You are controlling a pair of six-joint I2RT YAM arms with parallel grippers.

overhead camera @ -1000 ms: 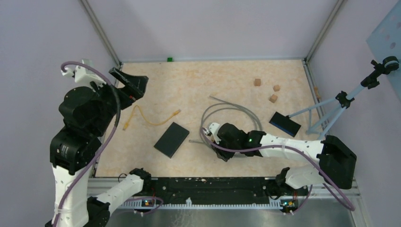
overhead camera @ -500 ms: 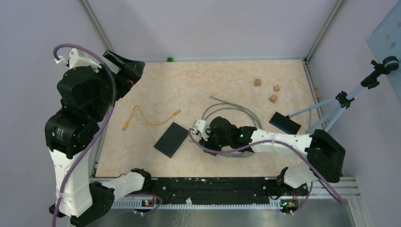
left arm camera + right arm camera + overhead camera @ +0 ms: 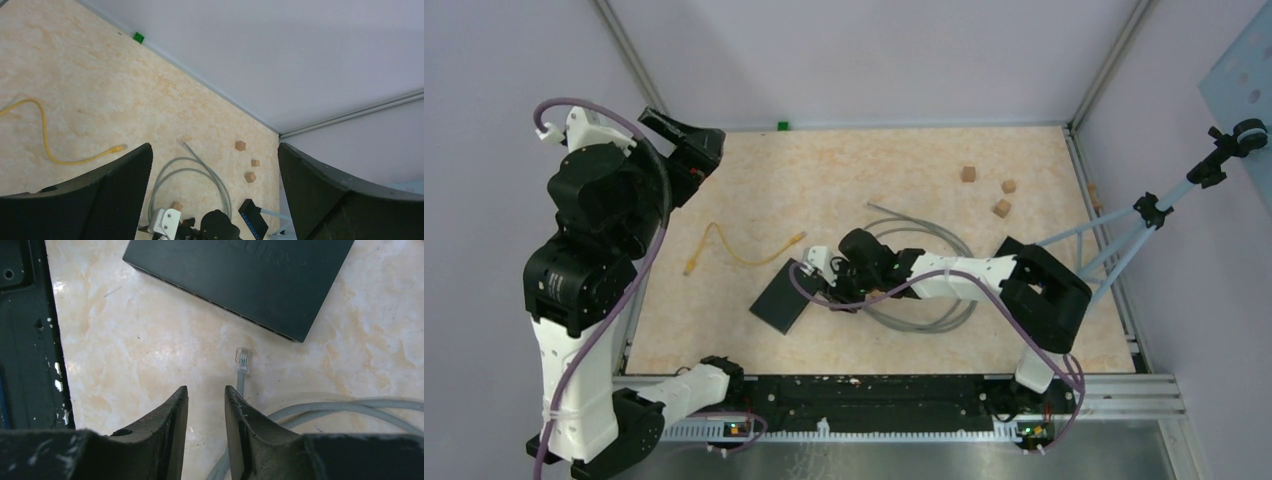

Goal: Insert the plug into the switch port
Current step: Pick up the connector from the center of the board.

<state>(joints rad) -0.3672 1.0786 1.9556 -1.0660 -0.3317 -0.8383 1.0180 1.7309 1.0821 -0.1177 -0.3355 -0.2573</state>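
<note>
The black switch point(image 3: 785, 296) lies flat left of table centre; in the right wrist view its port edge point(image 3: 240, 280) faces my gripper. The clear plug point(image 3: 243, 360) ends a grey cable point(image 3: 924, 275) and lies on the table a short gap from the switch. My right gripper point(image 3: 826, 290) hovers low just behind the plug; its fingers point(image 3: 206, 390) stand narrowly apart and hold nothing, with the plug just ahead of the right fingertip. My left gripper point(image 3: 689, 150) is raised at the far left, wide open point(image 3: 215, 150) and empty.
A yellow cable point(image 3: 734, 250) lies left of the switch. Three wooden cubes point(image 3: 1002, 208) sit at the back right, another point(image 3: 176, 206) by the right wrist. A second black device point(image 3: 1026, 262) and a tripod point(image 3: 1144, 215) stand at the right. The black front rail point(image 3: 25, 330) runs along the near edge.
My right arm has swung left across the cable coil until its gripper sits beside the switch. My left arm has barely moved, staying raised at the far left.
</note>
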